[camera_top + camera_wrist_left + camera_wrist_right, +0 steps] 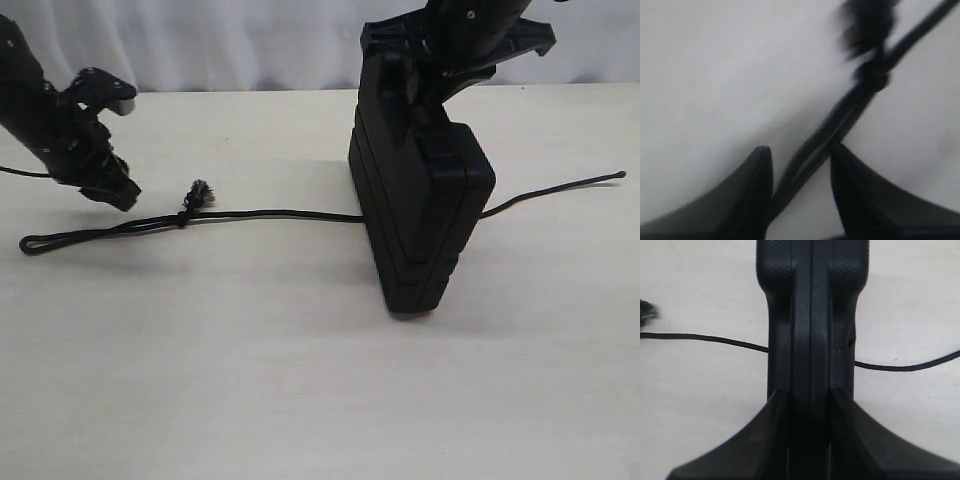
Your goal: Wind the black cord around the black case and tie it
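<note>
The right gripper (pixel 810 392) clamps the black case (pixel 430 210), which stands on end. The black cord (pixel 270 214) lies crosswise to the case. The left gripper (pixel 801 147) is above the cord, jaws apart.

Robot lab setup: pale wood-grain tabletop (pixel 300 400), plain white pleated curtain (pixel 250 40) behind, black jointed robot arms (pixel 45 115) overhead.

The left gripper (pixel 801 152) hangs low, its 2 fingers apart; the right gripper (pixel 810 395) points down, clamped on the black case (pixel 425 215)
</note>
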Available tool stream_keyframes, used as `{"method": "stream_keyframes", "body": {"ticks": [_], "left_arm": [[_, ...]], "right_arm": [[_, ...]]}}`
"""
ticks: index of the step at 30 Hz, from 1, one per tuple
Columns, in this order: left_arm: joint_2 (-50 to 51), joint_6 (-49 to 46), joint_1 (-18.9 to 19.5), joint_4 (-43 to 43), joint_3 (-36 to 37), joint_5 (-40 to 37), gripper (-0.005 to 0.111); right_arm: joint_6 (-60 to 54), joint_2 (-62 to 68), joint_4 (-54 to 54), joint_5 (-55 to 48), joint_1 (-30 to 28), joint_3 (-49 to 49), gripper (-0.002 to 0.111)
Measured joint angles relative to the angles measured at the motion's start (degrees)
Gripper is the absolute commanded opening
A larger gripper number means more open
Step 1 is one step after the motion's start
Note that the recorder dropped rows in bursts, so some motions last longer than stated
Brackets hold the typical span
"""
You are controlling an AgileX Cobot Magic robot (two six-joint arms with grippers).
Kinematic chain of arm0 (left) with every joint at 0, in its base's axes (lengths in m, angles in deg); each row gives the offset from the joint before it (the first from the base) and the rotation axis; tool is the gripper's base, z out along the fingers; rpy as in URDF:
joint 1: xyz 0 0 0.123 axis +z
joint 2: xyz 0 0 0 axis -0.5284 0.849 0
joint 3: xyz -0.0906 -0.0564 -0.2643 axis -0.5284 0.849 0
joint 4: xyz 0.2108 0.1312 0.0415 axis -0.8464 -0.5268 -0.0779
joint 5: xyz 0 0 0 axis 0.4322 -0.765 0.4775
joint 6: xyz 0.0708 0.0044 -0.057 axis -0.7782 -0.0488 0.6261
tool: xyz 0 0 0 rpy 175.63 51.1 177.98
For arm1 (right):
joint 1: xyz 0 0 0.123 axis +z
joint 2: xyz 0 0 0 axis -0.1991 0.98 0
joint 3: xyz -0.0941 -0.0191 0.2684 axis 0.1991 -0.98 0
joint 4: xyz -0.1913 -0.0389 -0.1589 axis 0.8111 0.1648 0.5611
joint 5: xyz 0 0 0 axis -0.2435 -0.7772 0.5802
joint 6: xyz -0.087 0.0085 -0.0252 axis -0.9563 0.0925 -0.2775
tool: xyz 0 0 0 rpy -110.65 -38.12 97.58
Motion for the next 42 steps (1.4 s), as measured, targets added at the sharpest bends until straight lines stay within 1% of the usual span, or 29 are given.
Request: {"method": "stream_keyframes", "body": {"ticks": [1,4,9,14,18,19,20,26,28,29,31,35,37,38,40,42], "left_arm": [[0.0,-6.37,-0.56,3.31,0.0,0.15,0.054],[0.0,-18.26,-2.7,7.21,0.95,2.16,0.055],[1.35,-29.74,-5.42,7.93,2.49,7.57,0.055],[3.94,-33.67,-6.99,8.17,2.63,10.41,0.055],[5.69,-34.11,-7.31,8.47,2.63,14.99,0.054],[5.78,-34.11,-7.31,8.57,2.63,15.68,0.052],[5.78,-34.01,-7.31,8.58,2.63,15.99,0.045],[6.05,-30.33,-7.31,8.58,2.93,15.35,0.011],[6.05,-27.02,-7.31,8.58,3.02,14.39,0.002],[6.05,-24.34,-7.31,8.58,3.02,13.97,0.0],[6.05,-17.95,-7.31,8.66,3.02,13.63,0.0],[6.05,-1.55,-7.31,10.41,3.02,12.43,0.001],[6.05,6.26,-7.16,13.65,3.02,10.39,0.009],[6.05,9.03,-7.03,16.22,3.02,8.73,0.015],[6.18,11.9,-6.75,22.38,3.16,4.12,0.029],[6.41,12.51,-6.75,27.78,3.44,-0.18,0.045]], "right_arm": [[0.0,0.0,0.0,0.0,0.0,0.0,0.004],[0.0,0.0,0.0,0.0,0.0,0.0,0.004],[-0.32,0.0,0.0,0.0,0.0,0.0,0.004],[-0.32,0.0,0.0,0.0,0.0,0.0,0.004],[-0.42,0.0,0.0,0.0,0.0,0.0,0.004],[-0.42,0.0,0.0,0.0,0.0,0.0,0.004],[-0.54,0.0,0.0,0.0,0.0,0.0,0.004],[-1.44,0.0,0.0,0.0,0.0,0.0,0.004],[-1.59,0.0,0.0,0.0,0.0,0.0,0.004],[-1.64,0.0,0.0,0.0,0.0,0.0,0.004],[-1.64,0.0,0.0,0.0,0.0,0.0,0.004],[-1.73,0.0,0.0,0.0,0.0,0.0,0.004],[-1.77,0.0,0.0,0.0,0.0,0.0,0.004],[-1.77,0.0,0.0,0.0,0.0,0.0,0.004],[-1.77,0.0,0.0,0.0,0.0,0.0,0.004],[-1.77,0.0,0.0,0.0,0.0,0.0,0.004]]}}
